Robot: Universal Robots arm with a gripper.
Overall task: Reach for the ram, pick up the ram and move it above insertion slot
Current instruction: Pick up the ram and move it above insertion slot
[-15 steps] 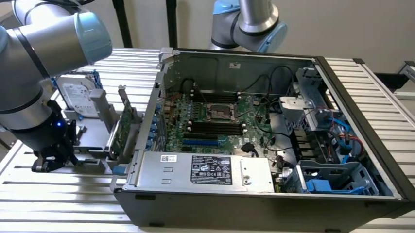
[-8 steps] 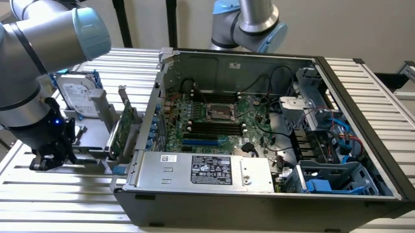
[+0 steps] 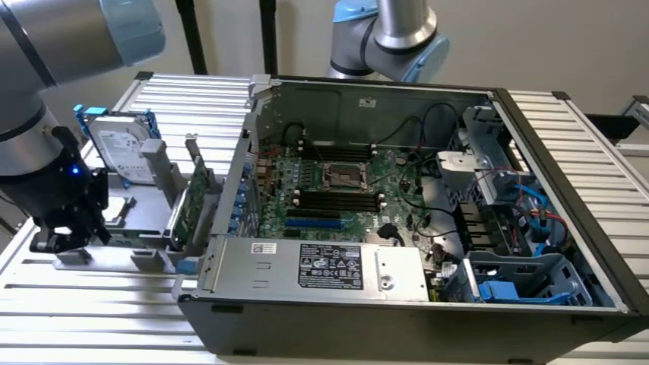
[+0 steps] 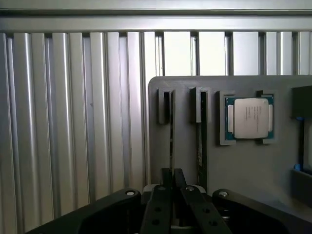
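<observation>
So, exterior view first: saw a slatted metal table (image 3: 91, 304) against a pale wall. Counted one open PC case (image 3: 406, 319), one hard drive (image 3: 121, 152), one expansion card (image 3: 194, 199) and one grey holder (image 3: 142, 209). Spotted the gripper (image 3: 69, 242) down at that holder. Wrist view next: counted two thin sticks, only one upright in a slot, plus one processor (image 4: 249, 118). Found the ram (image 4: 171, 141) pinched between the fingers, second stick (image 4: 201, 146) just beside.

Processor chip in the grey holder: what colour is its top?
Silver lid, green border on the square processor chip; clearest in the wrist view.
</observation>
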